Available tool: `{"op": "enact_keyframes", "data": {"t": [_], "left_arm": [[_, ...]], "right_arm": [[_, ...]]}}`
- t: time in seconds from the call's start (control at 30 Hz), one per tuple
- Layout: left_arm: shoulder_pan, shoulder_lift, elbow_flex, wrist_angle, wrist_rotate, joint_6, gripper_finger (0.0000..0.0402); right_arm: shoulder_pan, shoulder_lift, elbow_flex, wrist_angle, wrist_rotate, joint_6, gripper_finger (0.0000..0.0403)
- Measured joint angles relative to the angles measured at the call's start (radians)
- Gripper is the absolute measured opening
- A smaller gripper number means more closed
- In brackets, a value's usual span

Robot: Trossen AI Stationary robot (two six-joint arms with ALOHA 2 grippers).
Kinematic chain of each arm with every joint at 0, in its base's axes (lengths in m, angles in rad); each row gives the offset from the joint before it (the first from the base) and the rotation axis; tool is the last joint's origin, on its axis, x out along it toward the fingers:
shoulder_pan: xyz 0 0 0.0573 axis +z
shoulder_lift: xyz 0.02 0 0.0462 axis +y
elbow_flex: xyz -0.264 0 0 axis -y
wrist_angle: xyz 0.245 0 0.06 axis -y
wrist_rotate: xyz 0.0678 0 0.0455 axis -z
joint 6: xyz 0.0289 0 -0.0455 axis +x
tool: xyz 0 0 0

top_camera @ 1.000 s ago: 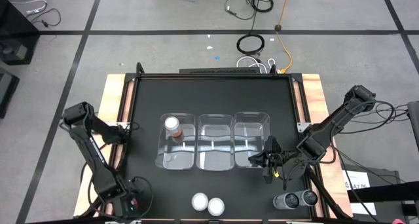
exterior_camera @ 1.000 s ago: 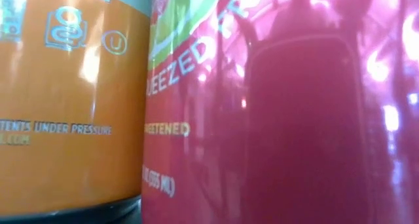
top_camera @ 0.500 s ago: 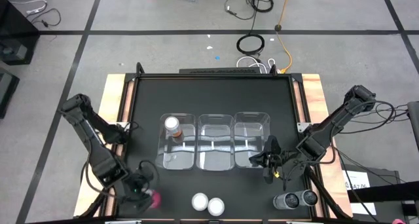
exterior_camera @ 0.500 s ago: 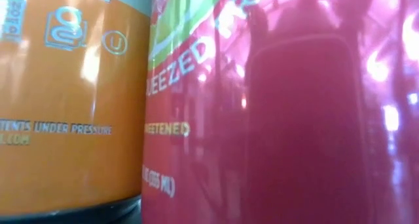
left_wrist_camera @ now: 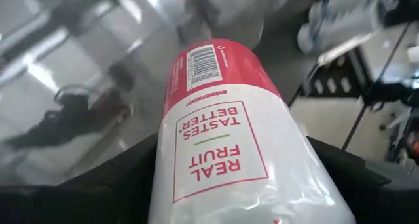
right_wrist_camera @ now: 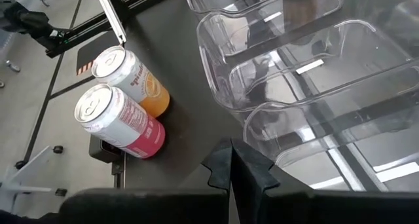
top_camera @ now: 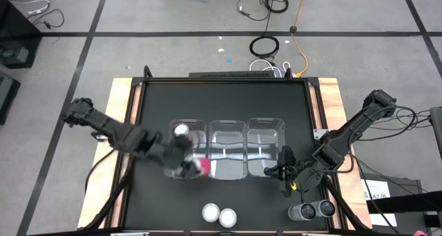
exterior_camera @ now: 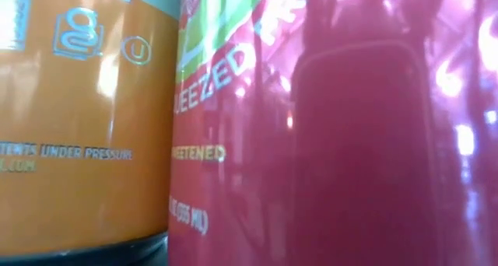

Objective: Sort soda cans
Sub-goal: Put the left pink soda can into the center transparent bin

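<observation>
My left gripper (top_camera: 193, 165) reaches in from the table's left and is shut on a red-and-white can (top_camera: 203, 165) over the near end of the left clear bin (top_camera: 173, 148). An orange-sided can (top_camera: 181, 131) stands upright in that bin's far end. An orange can (top_camera: 210, 212) and a red can (top_camera: 227, 216) stand side by side at the near edge; they fill the low view as orange can (exterior_camera: 78, 118) and red can (exterior_camera: 327, 141). Two dark cans (top_camera: 314, 209) stand at the near right corner. My right gripper (top_camera: 282, 170) is shut on nothing beside the right bin's near end. My left gripper pinches the can's white side (left_wrist_camera: 216, 178) between its two fingers (left_wrist_camera: 124, 175), one on each flank. The can lies along the fingers, and its red barcode end (left_wrist_camera: 209, 63) points away from the wrist. It is lifted clear, tilted over, above the left bin.
Three clear bins (top_camera: 228, 136) sit in a row across the middle of the black table; the middle and right ones hold nothing. The right wrist view shows the two near-edge cans (right_wrist_camera: 124, 103) beside the bins (right_wrist_camera: 308, 86). Cables lie on the floor beyond the far edge.
My left arm has swung from the table's near left corner to the right and toward the far edge, carrying the red-and-white can up off the table to a spot over the left bin's near end. My right arm has kept still.
</observation>
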Motion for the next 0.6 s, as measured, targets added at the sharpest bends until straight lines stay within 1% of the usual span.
{"op": "enact_keyframes", "data": {"t": [0.17, 0.33, 0.47, 0.6], "left_arm": [[0.165, 0.015, 0.064, 0.008, 0.053, 0.187, 0.0324], [0.303, 0.076, 0.148, 0.007, 0.130, 0.394, 0.0325], [0.403, 0.166, 0.230, -0.016, 0.238, 0.530, 0.0325], [0.481, 0.280, 0.331, -0.075, 0.335, 0.657, 0.0325]], "right_arm": [[0.000, 0.000, 0.000, -0.001, -0.015, -0.005, 0.0000], [0.000, 0.000, 0.000, -0.017, -0.012, -0.005, 0.0000], [0.000, 0.000, 0.000, -0.038, -0.012, -0.001, 0.0000], [0.000, 0.000, 0.000, -0.045, -0.011, 0.002, 0.0000]]}}
